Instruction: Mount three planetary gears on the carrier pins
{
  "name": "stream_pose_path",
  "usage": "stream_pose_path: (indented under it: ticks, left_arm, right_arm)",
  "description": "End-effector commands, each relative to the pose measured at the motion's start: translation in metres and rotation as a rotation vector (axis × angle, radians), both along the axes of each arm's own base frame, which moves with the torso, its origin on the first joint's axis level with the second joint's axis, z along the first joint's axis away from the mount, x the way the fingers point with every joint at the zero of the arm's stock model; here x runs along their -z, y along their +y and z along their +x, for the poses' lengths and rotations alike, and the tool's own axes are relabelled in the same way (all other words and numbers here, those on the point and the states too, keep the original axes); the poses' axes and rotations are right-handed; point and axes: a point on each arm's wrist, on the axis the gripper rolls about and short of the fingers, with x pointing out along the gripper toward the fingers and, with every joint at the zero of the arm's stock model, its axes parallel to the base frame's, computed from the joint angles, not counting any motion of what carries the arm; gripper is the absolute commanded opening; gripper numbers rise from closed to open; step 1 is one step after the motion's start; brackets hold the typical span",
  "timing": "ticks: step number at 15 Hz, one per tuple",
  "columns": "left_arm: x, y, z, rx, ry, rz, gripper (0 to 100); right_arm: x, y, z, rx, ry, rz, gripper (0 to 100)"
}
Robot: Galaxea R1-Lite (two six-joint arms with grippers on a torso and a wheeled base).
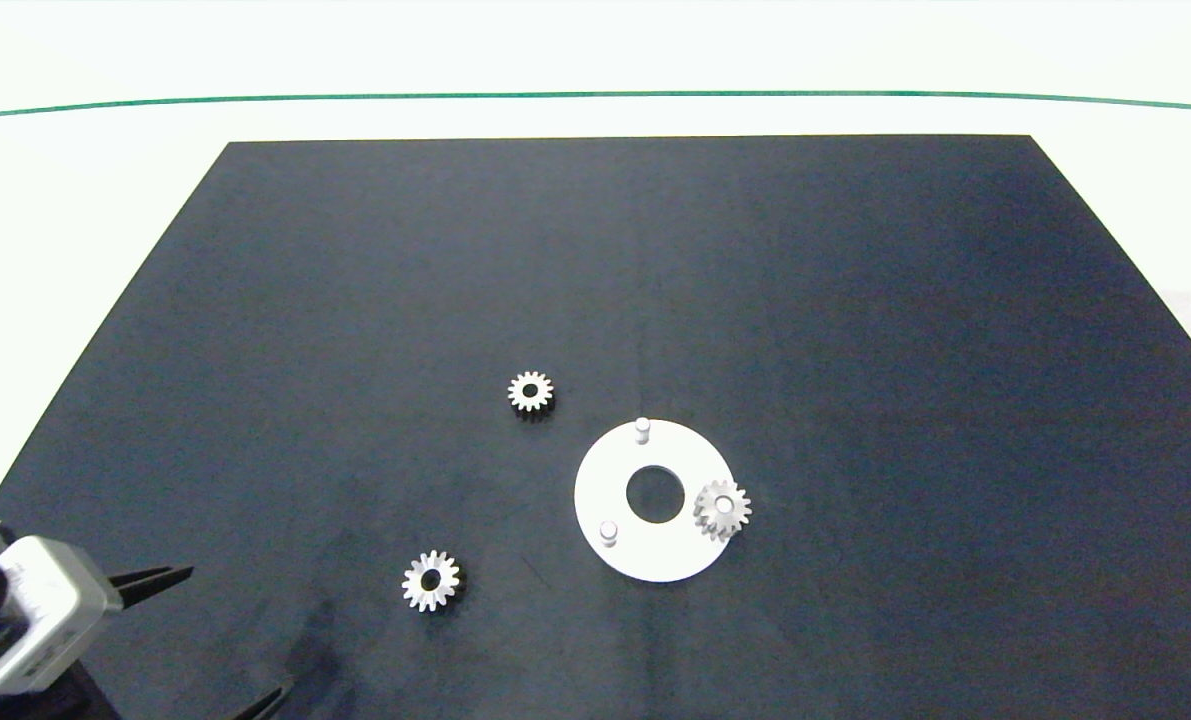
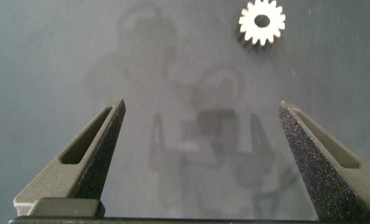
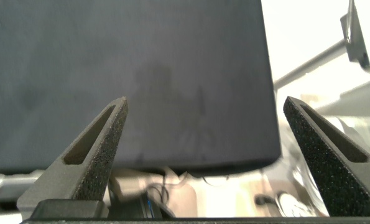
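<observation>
Your left pincer [image 1: 217, 640] hangs released at the near-left corner of the dark surface [image 1: 855, 300], with one planetary gear [image 1: 431, 580] lying just ahead. A second gear [image 1: 530, 391] lies beyond the white carrier disc [image 1: 655, 555]; the third gear [image 1: 723, 508] appears seated on a pin. Two carrier pins [image 1: 642, 428] stand bare. The right pincer [image 3: 203, 162] is released, off the surface's edge.

White worktop [image 1: 95, 200] carries dark mat [image 1: 595, 300]. On mat: white disc [image 1: 615, 500] right of centre, lower half; loose gear [image 1: 530, 392] upper left of disc; second loose gear [image 1: 432, 581] lower left.
</observation>
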Motion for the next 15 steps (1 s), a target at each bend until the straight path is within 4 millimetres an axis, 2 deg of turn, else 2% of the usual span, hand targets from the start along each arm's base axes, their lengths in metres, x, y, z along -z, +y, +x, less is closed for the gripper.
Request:
stream_pose_path:
  ticks: [1, 3, 9, 11, 15]
  left_arm:
    - [0.009, -0.012, 0.016, 0.049, 0.080, 0.031, 100]
    - [0.013, -0.015, 0.023, 0.035, 0.112, 0.010, 100]
    - [0.021, -0.037, 0.033, 0.135, 0.145, 0.007, 100]
    - [0.021, -0.049, 0.036, 0.177, 0.130, 0.003, 100]
    - [0.025, -0.071, 0.055, 0.146, 0.055, 0.019, 100]
  right_arm:
    - [-0.004, 0.004, 0.019, -0.009, 0.043, -0.008, 100]
    - [-0.009, 0.006, 0.027, -0.015, 0.064, -0.001, 100]
    - [-0.009, 0.007, 0.034, -0.019, 0.097, -0.008, 100]
    - [-0.011, 0.008, 0.037, -0.019, 0.094, -0.007, 100]
    - [-0.011, 0.008, 0.036, -0.016, 0.092, -0.008, 100]
